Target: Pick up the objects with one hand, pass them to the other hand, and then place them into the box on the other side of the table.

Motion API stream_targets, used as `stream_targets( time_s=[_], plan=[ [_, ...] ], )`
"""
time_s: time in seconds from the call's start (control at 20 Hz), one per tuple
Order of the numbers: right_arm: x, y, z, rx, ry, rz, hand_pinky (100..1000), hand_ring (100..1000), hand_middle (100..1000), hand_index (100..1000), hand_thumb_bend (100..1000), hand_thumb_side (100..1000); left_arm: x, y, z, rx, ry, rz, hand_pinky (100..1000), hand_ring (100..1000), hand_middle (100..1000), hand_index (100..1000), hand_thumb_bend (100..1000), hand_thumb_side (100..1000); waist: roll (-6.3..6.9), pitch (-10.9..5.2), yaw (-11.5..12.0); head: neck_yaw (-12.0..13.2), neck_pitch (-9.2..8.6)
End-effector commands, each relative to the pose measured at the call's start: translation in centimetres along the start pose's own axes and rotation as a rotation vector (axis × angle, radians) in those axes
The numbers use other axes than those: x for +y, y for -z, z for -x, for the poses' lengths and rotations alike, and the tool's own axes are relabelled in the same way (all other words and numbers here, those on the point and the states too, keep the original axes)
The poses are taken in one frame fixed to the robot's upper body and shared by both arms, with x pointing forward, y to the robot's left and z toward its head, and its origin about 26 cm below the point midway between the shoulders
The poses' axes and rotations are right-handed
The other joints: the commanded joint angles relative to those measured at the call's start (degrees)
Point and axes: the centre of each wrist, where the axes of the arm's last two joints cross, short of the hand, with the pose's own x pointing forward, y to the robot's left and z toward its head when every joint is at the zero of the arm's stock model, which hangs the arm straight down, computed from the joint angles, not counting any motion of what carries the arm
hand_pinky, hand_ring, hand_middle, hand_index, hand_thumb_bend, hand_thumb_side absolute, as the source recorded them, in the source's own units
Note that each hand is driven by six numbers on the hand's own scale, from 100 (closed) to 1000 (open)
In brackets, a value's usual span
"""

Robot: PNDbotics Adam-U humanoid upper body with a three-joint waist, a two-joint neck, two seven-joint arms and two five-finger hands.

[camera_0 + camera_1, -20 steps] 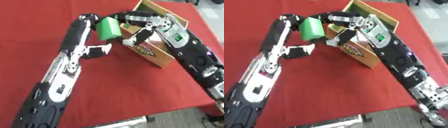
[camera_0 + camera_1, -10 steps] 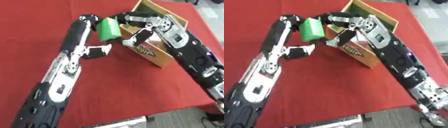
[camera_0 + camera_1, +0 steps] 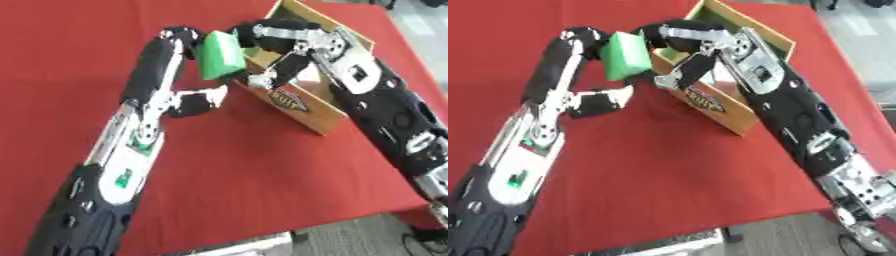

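A green block (image 3: 219, 55) hangs above the red table at the near-left corner of the wooden box (image 3: 308, 109). My right hand (image 3: 293, 36) reaches over the box from the right. Its fingers curl over the block's top and its thumb (image 3: 262, 80) sits under the block's lower edge. My left hand (image 3: 157, 70) stretches up from the lower left with long fingers bent towards the block at their ends. Their tips touch the block's upper left side, while its thumb (image 3: 201, 97) sticks out below, apart from the block. The box's inside is mostly hidden behind the right hand.
The red cloth (image 3: 236, 170) covers the table. The open box stands at the right side, angled, with a printed label (image 3: 289, 97) on its near wall. The table's front edge (image 3: 262, 235) runs along the bottom, with grey floor beyond at the lower right.
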Motion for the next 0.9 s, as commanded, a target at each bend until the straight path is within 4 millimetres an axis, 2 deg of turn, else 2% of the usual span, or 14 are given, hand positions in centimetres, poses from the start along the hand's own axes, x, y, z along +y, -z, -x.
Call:
stream_targets(
  time_s=[0.05,0.3,0.35,0.4,0.45,0.5,0.65,0.9],
  plan=[
    [-1.53,0.05,-1.78,-0.108,-0.105,-0.069,862,1000,529,661,100,264,-0.12,0.28,-0.42,0.000,0.006,0.002,634,582,550,581,294,152,0.15,-0.92,-0.3,0.0,0.36],
    [-1.49,-0.07,-1.87,-0.114,-0.102,-0.064,850,991,509,648,100,259,-0.19,0.24,-0.23,0.013,0.018,0.010,650,600,566,632,425,185,0.15,-0.91,-0.5,-0.1,0.36],
    [-1.49,-0.12,-1.86,-0.114,-0.101,-0.062,848,990,505,645,100,274,-0.21,0.23,-0.18,0.015,0.022,0.013,661,615,583,677,521,224,0.16,-0.91,-0.5,-0.1,0.36],
    [-1.50,-0.15,-1.84,-0.113,-0.099,-0.060,848,990,504,644,100,277,-0.24,0.22,-0.14,0.017,0.028,0.019,662,617,585,684,532,228,0.16,-0.90,-0.5,-0.1,0.36],
    [-1.49,-0.17,-1.81,-0.112,-0.097,-0.059,847,989,501,641,100,289,-0.27,0.21,-0.12,0.018,0.032,0.024,669,629,598,731,615,267,0.15,-0.90,-0.5,-0.1,0.36],
    [-1.47,-0.18,-1.79,-0.111,-0.095,-0.058,846,989,501,641,100,292,-0.29,0.20,-0.11,0.018,0.036,0.028,669,630,599,735,620,271,0.15,-0.89,-0.5,-0.1,0.36],
    [-1.42,-0.19,-1.75,-0.108,-0.091,-0.058,843,987,494,637,100,310,-0.30,0.18,-0.10,0.014,0.047,0.033,674,640,610,783,748,319,0.14,-0.87,-0.5,-0.2,0.36],
    [-1.37,-0.30,-1.62,-0.100,-0.085,-0.056,841,985,484,633,100,337,-0.27,0.18,-0.09,0.005,0.052,0.033,675,644,613,798,835,343,0.13,-0.80,-0.5,-0.3,0.36]
  ],
)
